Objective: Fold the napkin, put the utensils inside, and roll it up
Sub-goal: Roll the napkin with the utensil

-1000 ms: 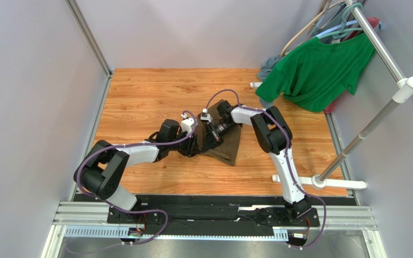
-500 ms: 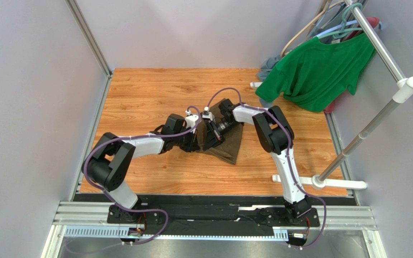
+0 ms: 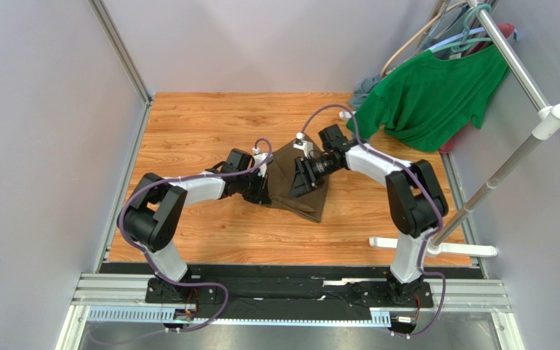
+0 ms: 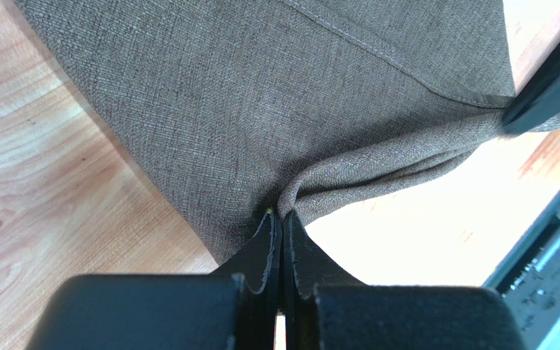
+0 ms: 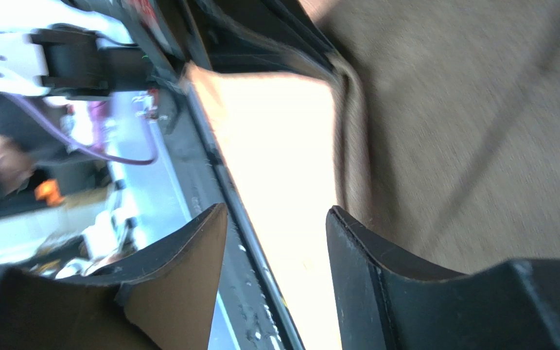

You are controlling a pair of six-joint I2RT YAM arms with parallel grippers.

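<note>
The napkin (image 3: 284,166), a dark olive-brown cloth, lies mostly flat on the wooden table between both arms. My left gripper (image 3: 267,191) is at its left edge. In the left wrist view the left gripper (image 4: 281,214) is shut on a pinched fold of the napkin (image 4: 275,87), which is lifted a little off the wood. My right gripper (image 3: 296,191) hovers over the cloth's middle. In the right wrist view the right gripper (image 5: 275,211) stands open and holds nothing, with the napkin (image 5: 465,131) to its right. The utensils are out of view.
A bright green T-shirt (image 3: 429,95) hangs on a clothes rack (image 3: 524,73) at the back right, and the rack's white foot (image 3: 436,248) rests on the table's right side. A grey-blue garment (image 3: 367,87) sits behind it. Grey walls enclose the table.
My right gripper has opened, let go of the napkin and drawn back to the right. My left gripper has closed on the napkin's left edge.
</note>
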